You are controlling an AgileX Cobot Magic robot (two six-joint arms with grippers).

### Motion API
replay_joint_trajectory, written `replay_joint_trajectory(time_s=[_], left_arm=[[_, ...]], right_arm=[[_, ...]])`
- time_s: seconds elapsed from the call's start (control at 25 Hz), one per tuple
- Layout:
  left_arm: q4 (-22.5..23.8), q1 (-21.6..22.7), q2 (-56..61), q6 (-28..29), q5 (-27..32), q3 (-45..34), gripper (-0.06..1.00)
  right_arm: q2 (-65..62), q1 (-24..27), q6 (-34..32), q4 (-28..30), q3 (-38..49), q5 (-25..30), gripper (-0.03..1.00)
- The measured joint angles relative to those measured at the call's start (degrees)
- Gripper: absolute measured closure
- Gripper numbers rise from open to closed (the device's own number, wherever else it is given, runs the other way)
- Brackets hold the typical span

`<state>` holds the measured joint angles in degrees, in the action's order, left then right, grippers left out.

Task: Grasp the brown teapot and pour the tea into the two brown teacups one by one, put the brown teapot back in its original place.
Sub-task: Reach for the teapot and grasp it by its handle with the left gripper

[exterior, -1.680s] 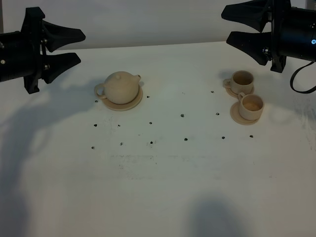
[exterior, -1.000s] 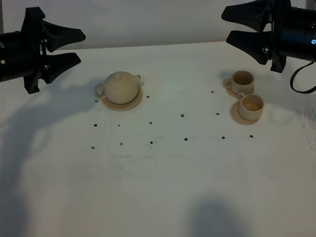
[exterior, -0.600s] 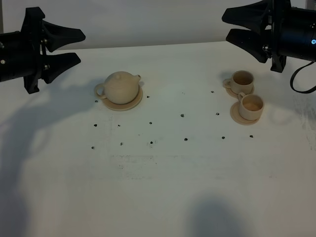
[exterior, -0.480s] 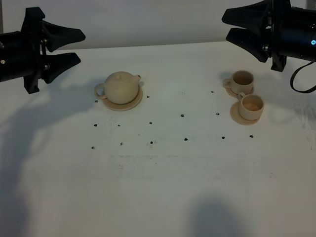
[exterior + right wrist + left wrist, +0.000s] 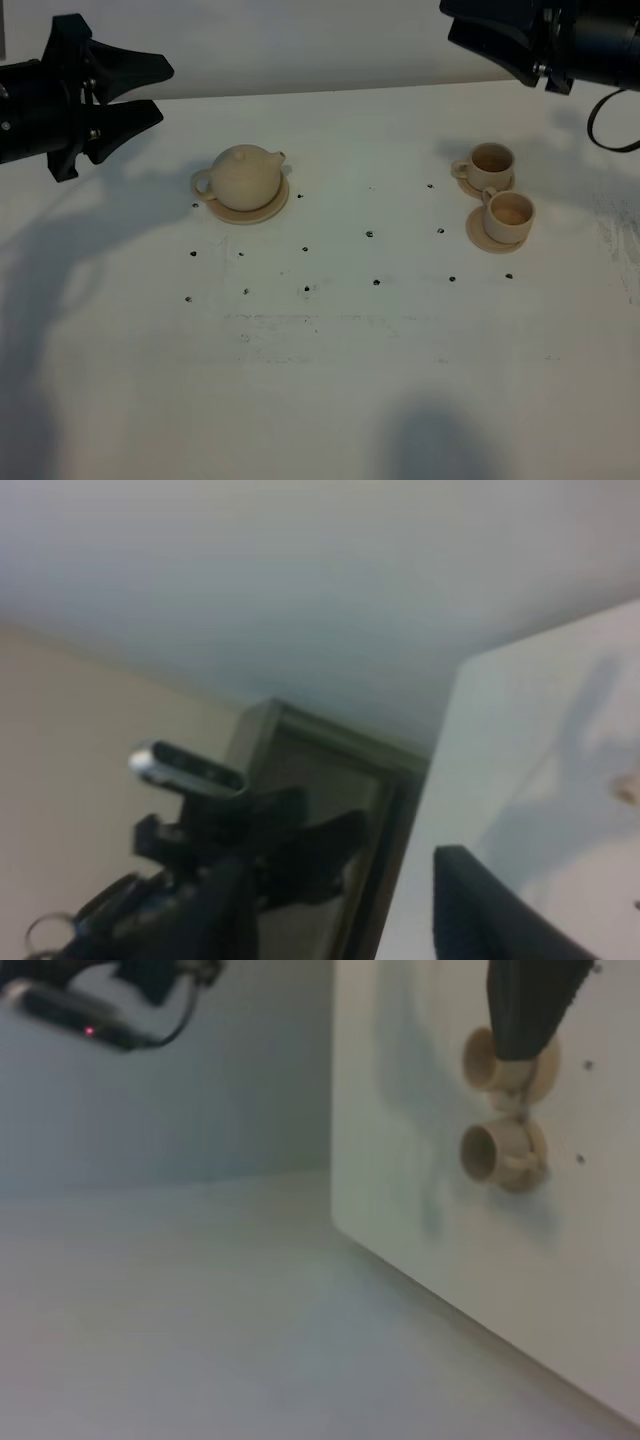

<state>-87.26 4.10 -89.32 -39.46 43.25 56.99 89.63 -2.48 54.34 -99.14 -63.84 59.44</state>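
1. Lying nearest: white tabletop [image 5: 320, 390], flecked with small dark specks.
2. Mid-depth, right side: near teacup [image 5: 510, 215] and far teacup [image 5: 491, 162], each upright on a small saucer, just beside one another.
3. Similar depth, left side: brown teapot [image 5: 245, 177] upright on its wide saucer [image 5: 272, 209], lid on.
4. Farthest: left pincer [image 5: 163, 92] and right pincer [image 5: 447, 22] hang above the tabletop, one spread wide, the other nearly shut, holding nothing.

To me the brown teapot [image 5: 243, 177] and the two brown teacups [image 5: 492, 160] look matt ceramic; the table [image 5: 320, 400] is smooth, white, slightly speckled.
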Motion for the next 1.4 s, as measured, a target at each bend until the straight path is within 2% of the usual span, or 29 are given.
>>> replay_joint_trajectory(time_s=[0.12, 0.28, 0.44, 0.72, 0.92, 1.08, 1.4], left_arm=[[0.0, 0.0, 0.3, -8.2, 2.2, 0.0, 0.48], [0.2, 0.0, 3.3, -18.6, 3.5, 0.0, 0.58], [3.8, -0.3, 7.0, -26.2, 4.4, 0.0, 0.64], [10.9, -3.8, 8.8, -28.7, 2.3, 0.0, 0.65], [12.9, -4.8, 8.9, -31.0, 3.3, 0.0, 0.64], [13.2, -4.8, 9.0, -31.4, 3.7, 0.0, 0.64], [14.8, -4.8, 9.0, -32.7, 3.8, 0.0, 0.64]], right_arm=[[-1.0, 0.0, 0.2, 4.6, -2.2, -0.2, 0.57], [-4.9, 0.0, -1.6, 16.0, -4.6, -4.0, 0.57], [-10.7, 0.0, -7.0, 28.3, -5.1, -7.6, 0.57], [-20.3, 0.0, -22.0, 49.9, -5.1, -7.6, 0.57], [-26.7, 0.0, -31.2, 62.4, -5.1, -3.6, 0.57], [-32.2, 0.0, -35.8, 68.7, -5.1, -0.5, 0.57], [-41.9, 0.0, -40.4, 75.1, -5.1, 6.0, 0.57]])
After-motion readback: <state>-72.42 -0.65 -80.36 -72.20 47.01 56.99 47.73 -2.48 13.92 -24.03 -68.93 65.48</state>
